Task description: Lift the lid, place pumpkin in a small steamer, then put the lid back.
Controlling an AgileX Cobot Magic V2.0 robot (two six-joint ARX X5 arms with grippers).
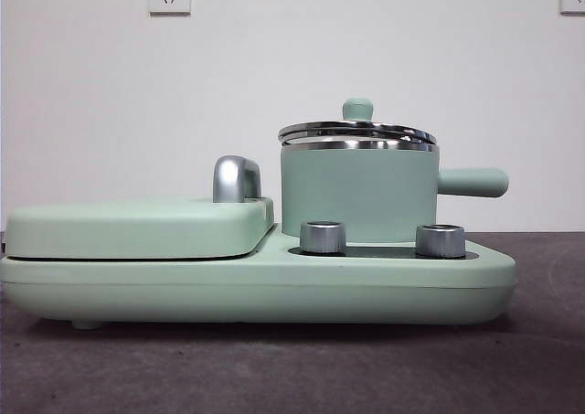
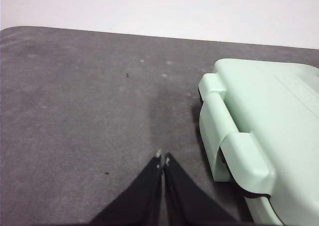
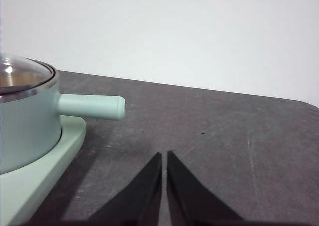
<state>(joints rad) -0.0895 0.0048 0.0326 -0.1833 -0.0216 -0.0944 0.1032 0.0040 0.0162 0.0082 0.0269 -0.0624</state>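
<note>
The small steamer (image 1: 356, 190), a mint-green pot with a stubby side handle (image 1: 471, 182), stands on the right half of the base unit (image 1: 256, 281). Its lid (image 1: 356, 131), steel-rimmed glass with a mint knob (image 1: 357, 109), rests on the pot. In the right wrist view the steamer (image 3: 25, 126) and lid (image 3: 22, 76) lie off to one side of my right gripper (image 3: 164, 155), which is shut and empty over bare table. My left gripper (image 2: 163, 157) is shut and empty beside the base unit's hinged end (image 2: 234, 146). The pumpkin is out of view. No arm shows in the front view.
A flat mint-green grill cover (image 1: 137, 227) with a steel handle (image 1: 236, 178) fills the base unit's left half. Two steel dials (image 1: 323, 237) (image 1: 440, 240) stand in front of the pot. Dark grey table (image 2: 79, 116) stretches around the unit; a white wall is behind.
</note>
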